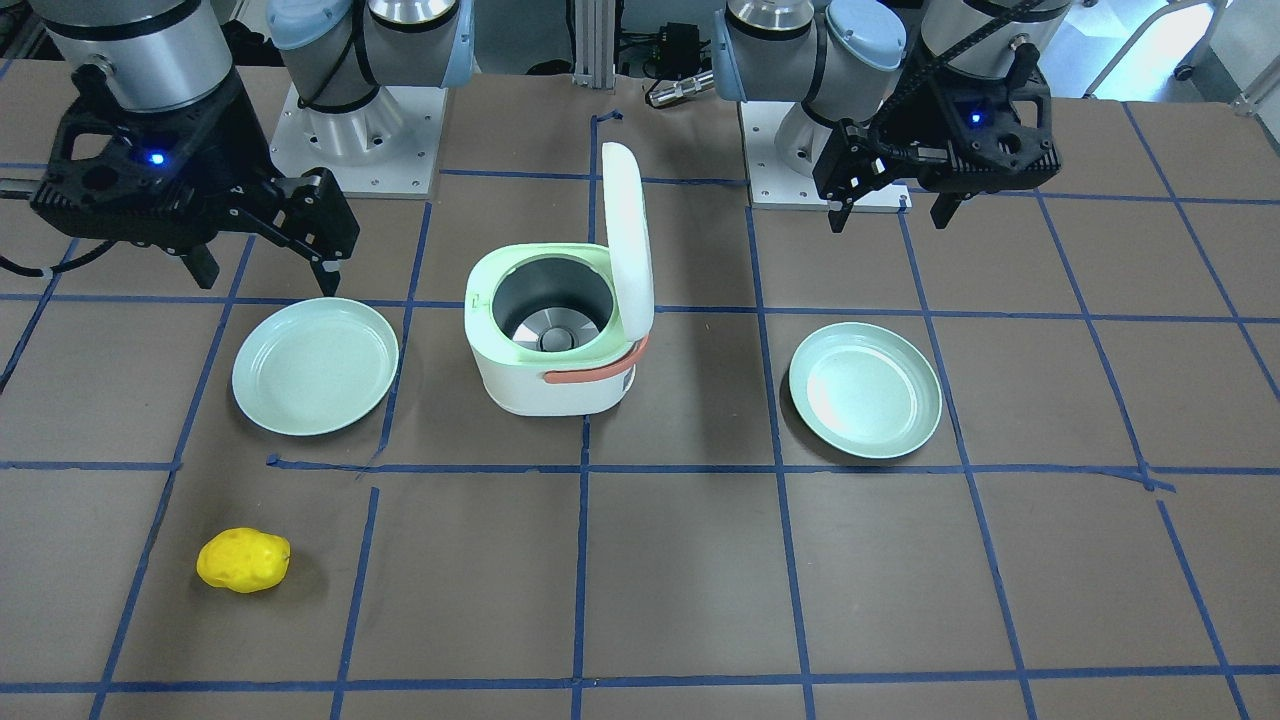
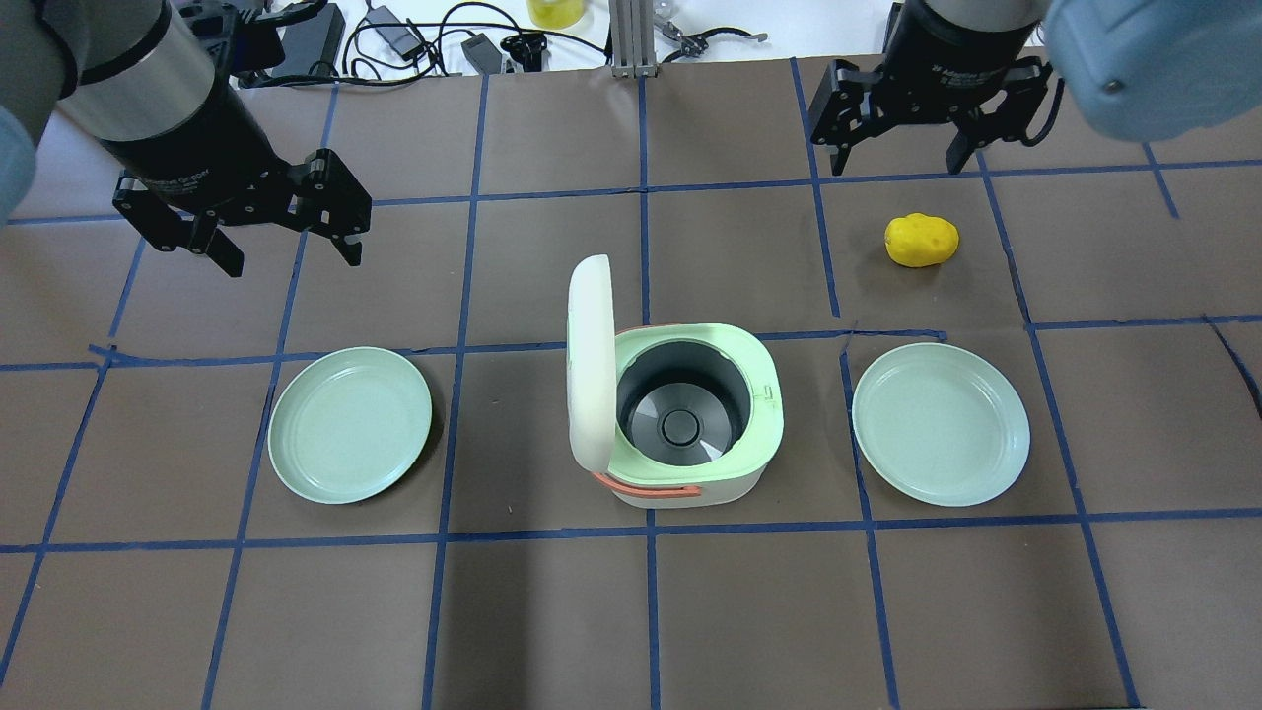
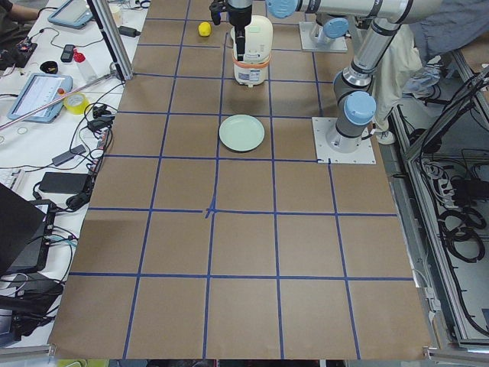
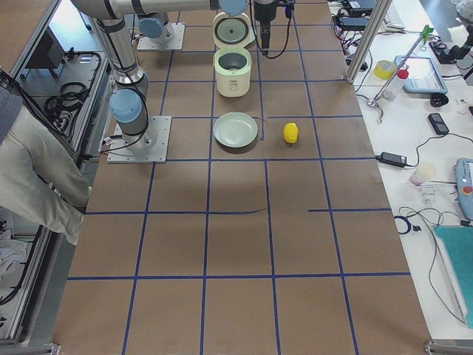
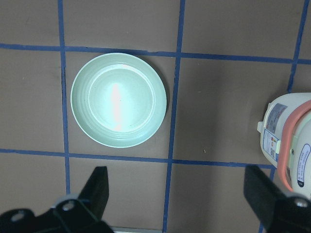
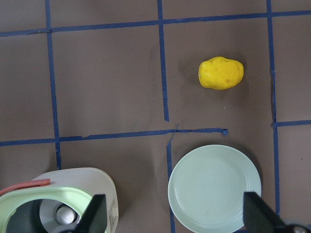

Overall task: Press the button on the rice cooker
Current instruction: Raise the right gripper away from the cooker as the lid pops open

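Rice cooker (image 2: 690, 424) at table centre, lid (image 2: 590, 365) standing upright. Left gripper (image 2: 291, 258) hovers over left half, jaws wide, holding nothing. Right gripper (image 2: 899, 166) over right half, likewise wide. Left plate (image 2: 350, 424) and right plate (image 2: 942, 424) flank cooker. Yellow lump (image 2: 921, 240) toward far edge, right side.

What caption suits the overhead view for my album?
Open rice cooker flanked by left plate and right plate, yellow potato beyond, left gripper and right gripper hovering open.
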### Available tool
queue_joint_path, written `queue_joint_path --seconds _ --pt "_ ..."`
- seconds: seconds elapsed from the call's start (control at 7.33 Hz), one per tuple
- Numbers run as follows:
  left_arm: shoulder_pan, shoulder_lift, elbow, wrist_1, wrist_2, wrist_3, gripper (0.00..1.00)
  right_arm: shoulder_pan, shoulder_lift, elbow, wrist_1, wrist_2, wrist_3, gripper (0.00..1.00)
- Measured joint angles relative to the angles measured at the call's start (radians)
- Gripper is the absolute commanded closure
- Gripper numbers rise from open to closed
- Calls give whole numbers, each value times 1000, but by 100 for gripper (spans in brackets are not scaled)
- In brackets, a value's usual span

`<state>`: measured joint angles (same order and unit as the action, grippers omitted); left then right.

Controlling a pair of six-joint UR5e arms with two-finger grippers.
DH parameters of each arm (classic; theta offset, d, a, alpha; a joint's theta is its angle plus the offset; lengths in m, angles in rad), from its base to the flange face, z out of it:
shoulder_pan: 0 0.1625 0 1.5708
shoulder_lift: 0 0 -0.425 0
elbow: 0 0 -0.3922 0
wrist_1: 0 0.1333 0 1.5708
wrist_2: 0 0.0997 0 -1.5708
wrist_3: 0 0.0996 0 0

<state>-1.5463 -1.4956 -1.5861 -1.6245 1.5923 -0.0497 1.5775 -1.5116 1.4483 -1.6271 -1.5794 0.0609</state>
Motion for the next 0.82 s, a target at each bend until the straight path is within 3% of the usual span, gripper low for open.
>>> queue_joint_path --seconds 0.82 --pt "0 0 0 0 0 1 0 -14 -2 -11 31 5 -23 0"
